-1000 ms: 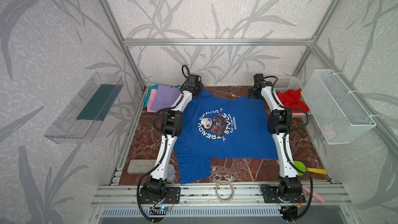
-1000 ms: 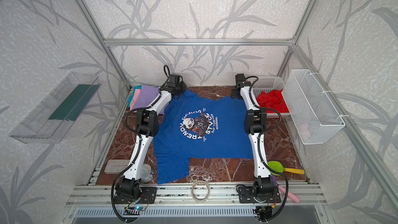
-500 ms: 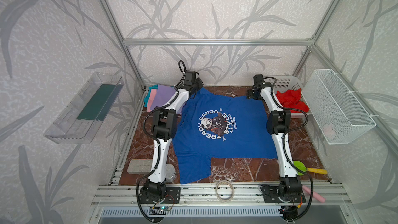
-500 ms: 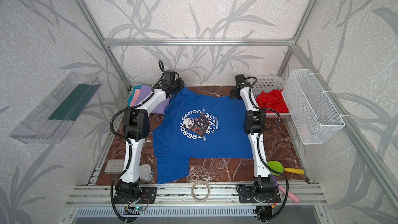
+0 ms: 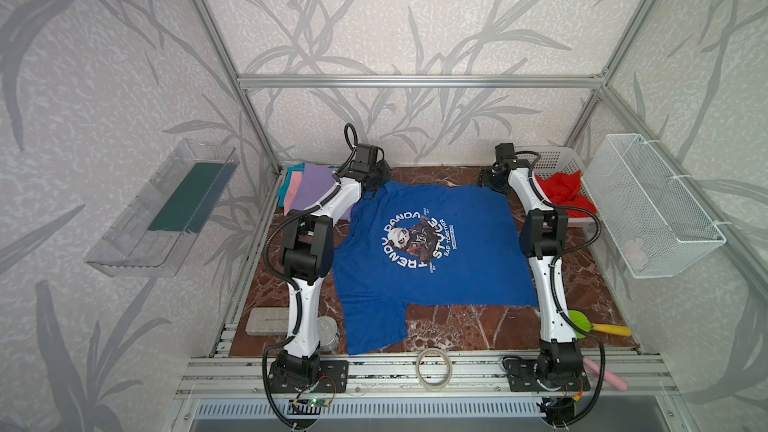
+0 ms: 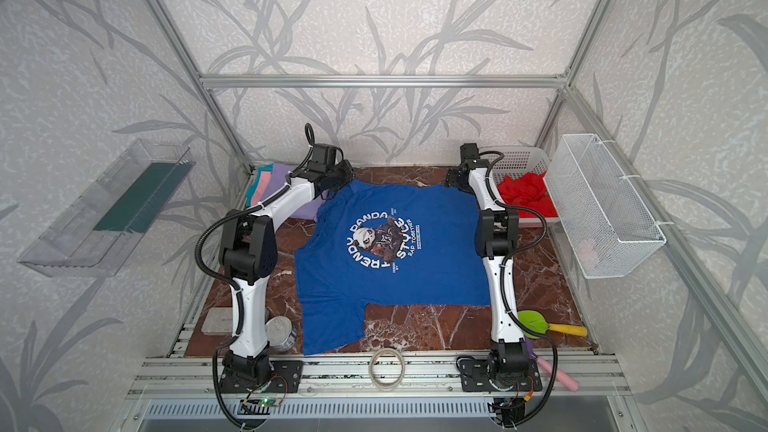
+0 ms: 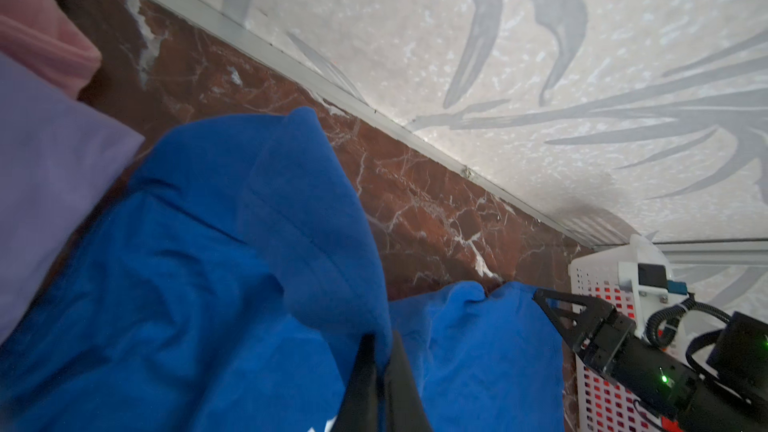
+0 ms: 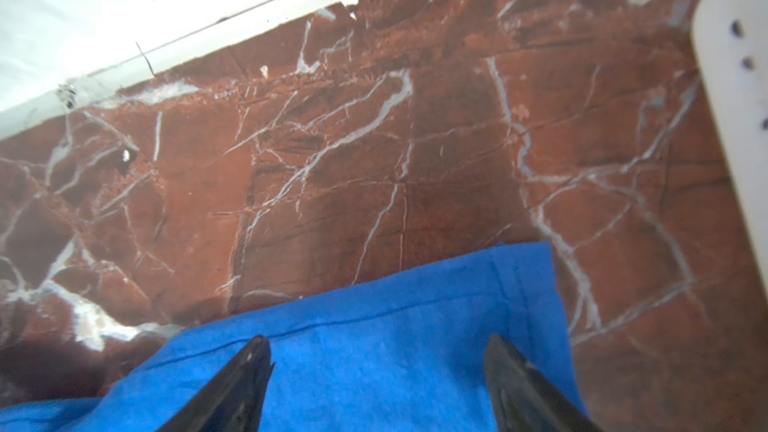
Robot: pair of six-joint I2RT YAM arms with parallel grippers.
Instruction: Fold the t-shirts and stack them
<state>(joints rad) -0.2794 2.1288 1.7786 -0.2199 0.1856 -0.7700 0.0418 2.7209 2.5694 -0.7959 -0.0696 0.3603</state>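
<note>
A royal blue t-shirt (image 5: 424, 268) (image 6: 390, 272) with white chest lettering lies spread flat on the marble table. My left gripper (image 5: 376, 179) (image 6: 338, 179) (image 7: 380, 340) is shut on a bunched fold of the blue t-shirt (image 7: 232, 268) at its far left corner. Over the far right corner, the right gripper (image 5: 490, 182) (image 6: 455, 180) (image 8: 376, 349) stands open above the blue cloth (image 8: 374, 326), holding nothing. A red t-shirt (image 5: 561, 193) (image 6: 523, 195) lies crumpled in the white basket. Folded lavender (image 7: 50, 184), pink (image 7: 37, 43) and teal shirts form a stack (image 5: 309, 189) (image 6: 261, 185) at the far left.
The white perforated basket (image 5: 557, 157) stands at the far right and a wire basket (image 5: 652, 209) hangs on the right wall. A clear tray (image 5: 166, 209) hangs on the left wall. Along the front edge are a tape roll (image 5: 434, 367), a can (image 5: 328, 330) and a green-yellow tool (image 5: 582, 324).
My left arm's elbow has swung out to the left with the gripper still shut on the blue cloth. The right jaws have spread a little wider.
</note>
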